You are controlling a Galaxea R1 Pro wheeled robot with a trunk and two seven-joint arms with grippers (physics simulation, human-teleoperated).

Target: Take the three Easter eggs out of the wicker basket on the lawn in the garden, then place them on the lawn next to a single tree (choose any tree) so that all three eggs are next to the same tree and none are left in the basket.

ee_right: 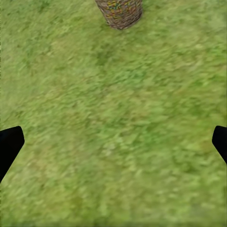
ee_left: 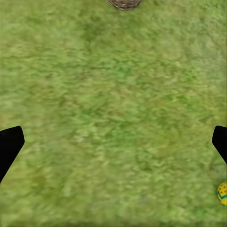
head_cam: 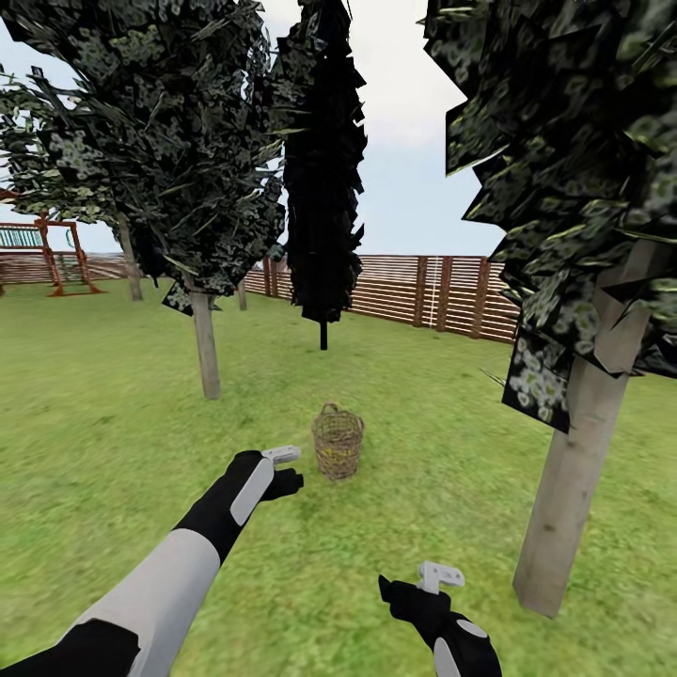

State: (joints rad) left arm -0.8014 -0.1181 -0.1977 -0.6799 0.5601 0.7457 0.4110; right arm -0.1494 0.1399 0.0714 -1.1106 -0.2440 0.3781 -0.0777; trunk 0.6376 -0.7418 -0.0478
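One egg (ee_left: pixel 222 193) lies loose on the lawn (head_cam: pixel 113 404); the wicker basket (head_cam: pixel 338 440) stands at 12 o'clock. Both grippers, left (head_cam: pixel 285 467) and right (head_cam: pixel 425 584), are spread wide, empty. I risk tipping that basket reaching in.

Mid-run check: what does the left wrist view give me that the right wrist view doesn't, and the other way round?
Left wrist view alone: one Easter egg lying on the grass at the picture's edge, yellow with a blue zigzag.

Right wrist view alone: a fuller look at the wicker basket, with its woven side and colourful specks seen through the weave.

Both: the lawn, a part of the basket at the picture's edge, and dark fingertips spread wide at the sides with nothing between them.
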